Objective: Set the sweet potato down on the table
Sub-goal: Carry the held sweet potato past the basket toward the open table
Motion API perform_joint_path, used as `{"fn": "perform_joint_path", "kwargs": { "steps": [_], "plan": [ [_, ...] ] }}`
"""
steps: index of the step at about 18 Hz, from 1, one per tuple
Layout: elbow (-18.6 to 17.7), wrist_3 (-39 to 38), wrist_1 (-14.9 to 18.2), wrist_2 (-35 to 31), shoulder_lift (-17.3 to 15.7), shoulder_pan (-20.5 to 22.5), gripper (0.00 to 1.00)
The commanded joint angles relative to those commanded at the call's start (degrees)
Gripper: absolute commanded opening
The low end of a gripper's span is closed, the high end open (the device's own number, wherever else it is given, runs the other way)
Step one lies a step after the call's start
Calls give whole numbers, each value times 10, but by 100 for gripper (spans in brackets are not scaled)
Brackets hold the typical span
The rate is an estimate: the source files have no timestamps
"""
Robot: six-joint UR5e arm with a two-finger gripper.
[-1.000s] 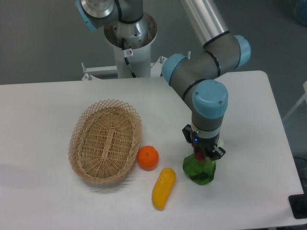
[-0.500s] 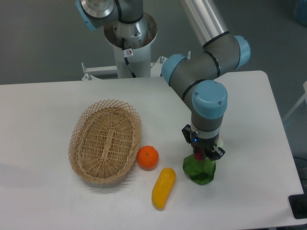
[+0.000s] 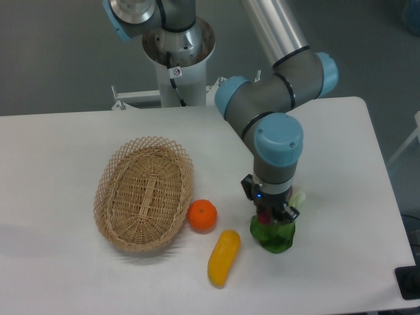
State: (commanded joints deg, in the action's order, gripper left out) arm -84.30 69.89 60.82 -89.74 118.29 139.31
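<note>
The gripper [image 3: 271,216] points straight down over a green leafy vegetable [image 3: 273,237] lying on the table [image 3: 65,131]. A sliver of dark magenta, apparently the sweet potato [image 3: 266,216], shows at the fingertips, just above the greens; whether the fingers clamp it cannot be told, since the wrist hides them. Basket [image 3: 144,193] sits at nine o'clock from the gripper, the orange fruit [image 3: 202,215] beside it, the yellow vegetable [image 3: 224,257] at seven o'clock. Risk: released here, the tuber would land on the green vegetable rather than bare tabletop, and could roll off it.
</note>
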Motion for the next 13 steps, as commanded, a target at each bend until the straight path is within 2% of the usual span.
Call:
{"fn": "perform_joint_path", "kwargs": {
  "steps": [9, 13],
  "plan": [
    [42, -62, -1, 33, 18, -59, 9],
    [51, -85, -15, 42, 21, -102, 9]
  ]
}}
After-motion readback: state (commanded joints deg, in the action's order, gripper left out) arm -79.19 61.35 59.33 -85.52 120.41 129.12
